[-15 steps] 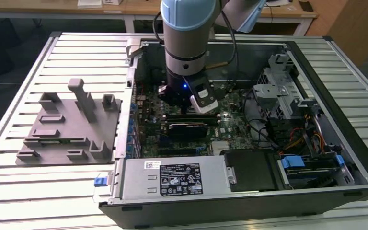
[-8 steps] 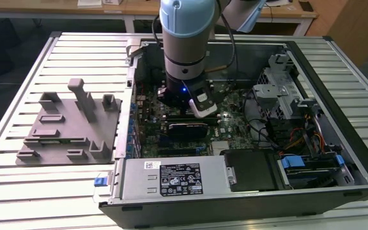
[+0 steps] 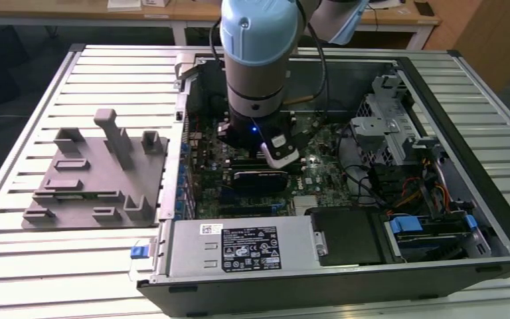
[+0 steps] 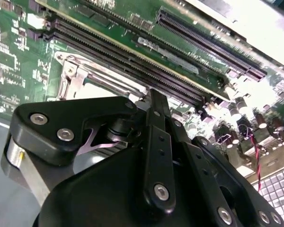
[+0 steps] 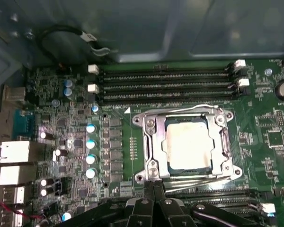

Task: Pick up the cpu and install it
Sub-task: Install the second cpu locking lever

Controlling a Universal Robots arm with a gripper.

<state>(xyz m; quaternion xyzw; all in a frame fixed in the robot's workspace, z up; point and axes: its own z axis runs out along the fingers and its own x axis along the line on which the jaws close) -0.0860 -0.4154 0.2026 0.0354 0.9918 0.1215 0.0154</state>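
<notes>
The cpu (image 5: 188,144) lies flat inside the motherboard socket, its silvery-white top plate facing up, with the metal socket frame (image 5: 149,142) around it. In the first wrist view my gripper (image 5: 154,185) sits just off the socket's edge, its two black fingers pressed together and nothing between them. The second wrist view looks over the gripper's black linkage (image 4: 156,156) toward a corner of the socket frame (image 4: 78,78). In the exterior view my arm (image 3: 253,80) reaches straight down into the open computer case over the motherboard.
Memory slots (image 5: 165,82) run along both sides of the socket. A black block (image 3: 259,179) lies on the board near the arm. The case walls (image 3: 326,266), drive cage (image 3: 388,119) and cables (image 3: 414,193) hem in the arm. A grey tray (image 3: 95,179) stands at the exterior view's left.
</notes>
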